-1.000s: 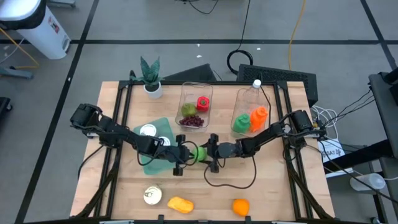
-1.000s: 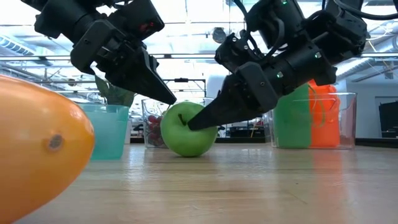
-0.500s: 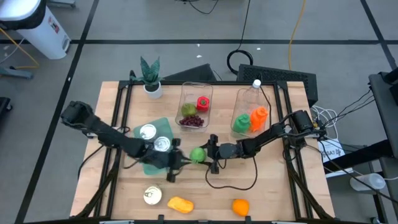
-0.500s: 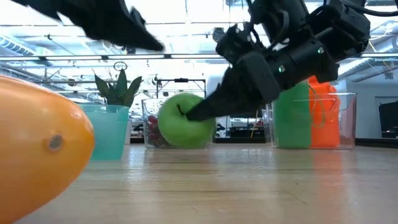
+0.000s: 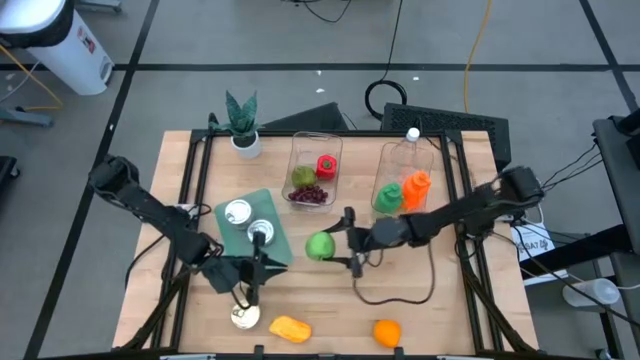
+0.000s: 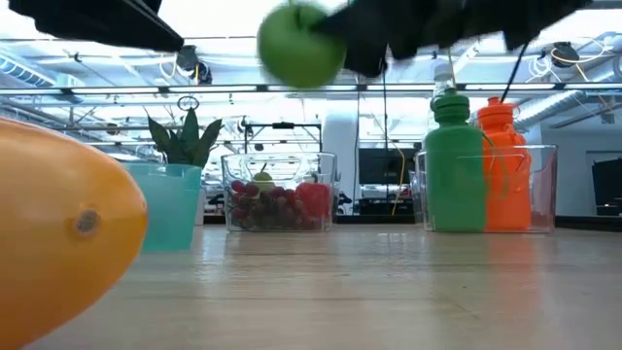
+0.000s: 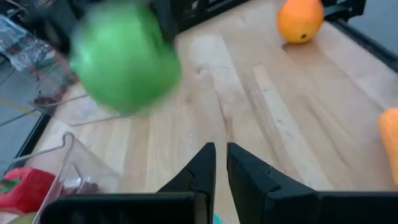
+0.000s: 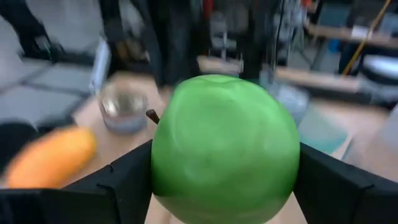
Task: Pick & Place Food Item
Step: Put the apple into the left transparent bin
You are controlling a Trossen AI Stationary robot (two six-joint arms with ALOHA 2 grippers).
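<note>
A green apple (image 5: 320, 245) hangs in the air above the middle of the table, high up in the low view (image 6: 299, 44). My right gripper (image 5: 340, 244) is shut on it, reaching in from the table's right. My left gripper (image 5: 262, 265) is shut on nothing, to the left of the apple and nearer the front edge, beside a teal tub (image 5: 275, 240). In the left wrist view its shut fingers (image 7: 217, 163) point across bare wood, with the apple (image 7: 124, 56) ahead and off to one side. My right gripper pinches the apple's two opposite sides (image 8: 163, 186) between its two fingers (image 8: 124, 180). The fingers come nearly level from the table's right. The apple is lifted clear of the table, lying on its side with the stem (image 8: 152, 115) pointing sideways.
A clear box of grapes and other food (image 5: 315, 170) and a clear box with green and orange bottles (image 5: 405, 185) stand at the back, with a potted plant (image 5: 243, 125) at the far left. Near the front lie a can (image 5: 243, 315), a yellow-orange fruit (image 5: 290, 328) and an orange (image 5: 387, 332).
My right gripper has risen with the apple, which has left the table and now hangs well above it. My left gripper, whose shut tips were at the apple, has drawn away toward the table's near left and risen.
</note>
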